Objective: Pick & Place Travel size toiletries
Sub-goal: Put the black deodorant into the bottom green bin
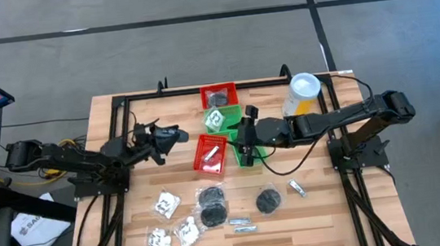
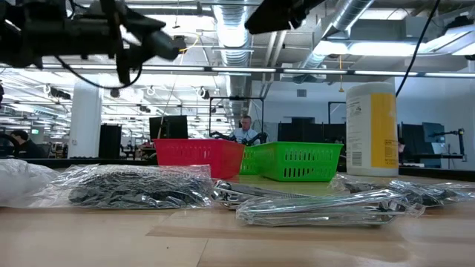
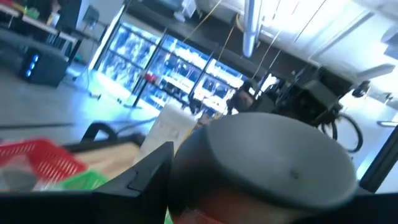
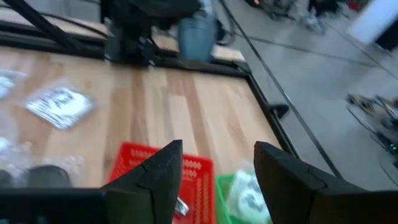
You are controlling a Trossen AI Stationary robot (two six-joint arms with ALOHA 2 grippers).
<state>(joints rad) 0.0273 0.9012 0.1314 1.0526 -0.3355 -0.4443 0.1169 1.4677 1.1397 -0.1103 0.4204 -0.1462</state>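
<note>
My left gripper (image 1: 170, 135) hangs over the table's left half, shut on a dark grey round disc (image 3: 273, 158) that fills the left wrist view. My right gripper (image 4: 217, 168) stands open above the red basket (image 4: 155, 168) and the green basket (image 4: 245, 196), with nothing between its fingers. A silvery piece lies in the red basket and a white packet (image 4: 249, 199) in the green one. On the near table lie clear packets (image 1: 165, 204), black discs (image 1: 212, 206) and slim silvery sachets (image 1: 242, 224). My left gripper has the disc by its rim (image 3: 186, 168), against the one finger (image 3: 146, 174) that shows; the disc itself hides the other finger. The disc is lifted clear of the table and tilted, its flat face turned up.
A second red basket (image 1: 219, 96) and a green one (image 1: 224, 118) stand farther back at the middle. The tall yellow canister (image 1: 303, 94) stands at the far right. A black frame (image 1: 116, 150) runs along the table's edges. People and desks show in the room beyond.
</note>
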